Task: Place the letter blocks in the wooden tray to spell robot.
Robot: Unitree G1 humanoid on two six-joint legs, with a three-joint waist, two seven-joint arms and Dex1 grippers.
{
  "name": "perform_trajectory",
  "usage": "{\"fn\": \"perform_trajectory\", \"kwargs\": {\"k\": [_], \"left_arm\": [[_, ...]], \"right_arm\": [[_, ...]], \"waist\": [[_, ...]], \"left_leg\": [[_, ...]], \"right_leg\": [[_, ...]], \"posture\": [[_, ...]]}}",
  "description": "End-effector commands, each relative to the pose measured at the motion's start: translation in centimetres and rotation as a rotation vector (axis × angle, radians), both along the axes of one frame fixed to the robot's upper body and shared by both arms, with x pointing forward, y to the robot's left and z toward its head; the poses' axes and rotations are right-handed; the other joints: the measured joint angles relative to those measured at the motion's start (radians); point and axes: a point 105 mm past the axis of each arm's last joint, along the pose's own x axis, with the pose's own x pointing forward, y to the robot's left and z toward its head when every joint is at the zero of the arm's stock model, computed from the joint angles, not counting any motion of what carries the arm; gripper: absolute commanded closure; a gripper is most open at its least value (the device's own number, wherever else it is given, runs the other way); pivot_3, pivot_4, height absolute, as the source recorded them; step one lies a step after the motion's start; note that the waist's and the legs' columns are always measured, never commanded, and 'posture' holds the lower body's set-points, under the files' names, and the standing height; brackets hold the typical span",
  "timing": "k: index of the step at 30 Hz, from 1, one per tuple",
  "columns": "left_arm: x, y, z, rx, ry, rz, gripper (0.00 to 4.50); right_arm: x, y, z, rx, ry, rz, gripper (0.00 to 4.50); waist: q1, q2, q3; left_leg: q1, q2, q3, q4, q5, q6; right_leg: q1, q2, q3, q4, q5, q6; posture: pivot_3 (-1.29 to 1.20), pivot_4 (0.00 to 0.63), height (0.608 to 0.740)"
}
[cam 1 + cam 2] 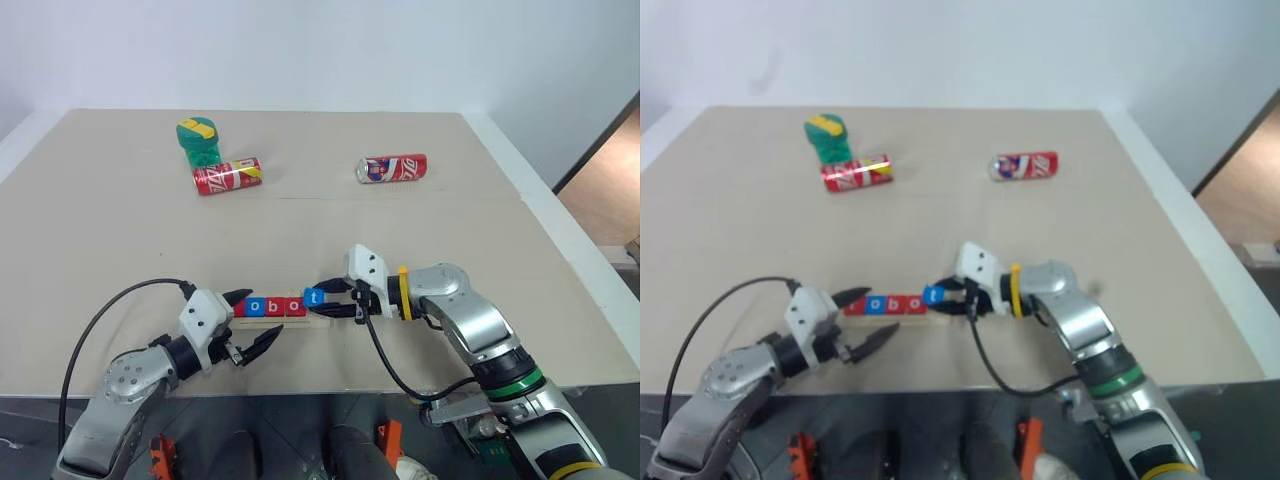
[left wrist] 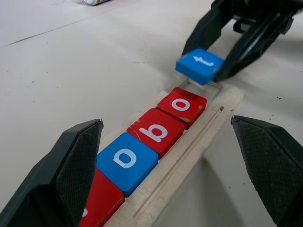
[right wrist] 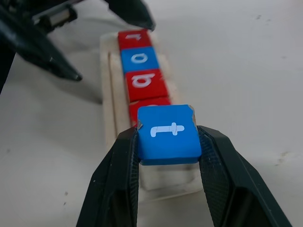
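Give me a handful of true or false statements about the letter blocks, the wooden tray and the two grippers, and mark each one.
1. The right gripper holds the blue t block. True.
2. The t block already lies in the wooden tray. False: it is held above the tray's free end slot.
3. Four blocks sit in the tray. True: red r block, blue o block, red b block, red o block.
4. The left gripper is shut on a block. False: it is open and holds nothing.
5. Both soda cans stand upright. False: both lie on their sides.
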Motion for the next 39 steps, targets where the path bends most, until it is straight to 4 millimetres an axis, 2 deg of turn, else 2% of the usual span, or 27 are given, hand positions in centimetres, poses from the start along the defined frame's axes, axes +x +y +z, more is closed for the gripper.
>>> {"fn": "perform_trajectory", "kwargs": {"k": [1, 8, 14, 27, 28, 35, 39], "left_arm": [[-0.4, -0.2, 1.6, -0.016, -0.064, -0.011, 0.0], [-0.4, -0.4, 1.5, -0.014, -0.062, -0.014, 0.0], [-0.4, -0.7, 1.5, -0.011, -0.06, -0.019, 0.0], [-0.6, -1.1, 1.2, -0.005, -0.06, -0.027, 0.0], [-0.6, -1.1, 1.2, -0.005, -0.06, -0.028, 0.0], [-0.6, -1.3, 1.2, -0.011, -0.064, -0.043, 0.0], [-0.9, -1.8, 1.5, -0.034, -0.053, -0.092, 0.0]], "right_arm": [[0.2, -0.4, -0.1, -0.023, -0.029, 0.009, 3.3], [0.3, -0.4, -0.5, -0.037, -0.029, 0.026, 3.3], [0.4, 0.5, -0.5, -0.028, -0.037, 0.042, 3.3], [0.5, 0.2, -1.3, -0.049, 0.008, 0.046, 3.3], [0.4, 0.3, -1.3, -0.047, 0.009, 0.047, 2.8], [0.0, 0.6, -0.6, -0.011, 0.04, 0.055, 2.8], [-0.4, 0.8, -0.2, -0.005, 0.056, 0.088, 1.48]], "waist": [[0.0, 0.0, 0.0], [0.0, 0.0, 0.0], [0.0, 0.0, 0.0], [0.0, 0.0, 0.0], [0.0, 0.0, 0.0], [0.0, 0.0, 0.0], [0.0, 0.0, 0.0]], "left_leg": [[0.0, 0.0, 0.0, 0.0, 0.0, 0.0], [0.0, 0.0, 0.0, 0.0, 0.0, 0.0], [0.0, 0.0, 0.0, 0.0, 0.0, 0.0], [0.001, 0.0, 0.0, 0.0, 0.0, 0.0], [0.001, 0.0, 0.0, 0.0, 0.0, 0.0], [0.001, 0.0, 0.0, 0.0, 0.0, 0.0], [0.001, 0.0, 0.0, 0.0, 0.0, 0.0]], "right_leg": [[0.0, 0.0, 0.0, 0.0, 0.0, 0.0], [0.0, 0.001, 0.0, 0.0, 0.001, -0.001], [0.0, 0.001, 0.0, 0.0, 0.001, -0.001], [0.0, 0.001, 0.0, 0.0, 0.001, -0.001], [0.0, 0.001, 0.0, 0.0, 0.001, -0.001], [0.001, 0.001, 0.0, 0.0, 0.001, -0.001], [0.001, 0.001, 0.0, 0.0, 0.001, -0.001]], "posture": [[0.0, 0.15, 0.74], [0.0, 0.15, 0.74], [0.0, 0.15, 0.74], [0.0, 0.15, 0.74], [0.0, 0.15, 0.74], [0.0, 0.15, 0.74], [0.0, 0.15, 0.74]]}}
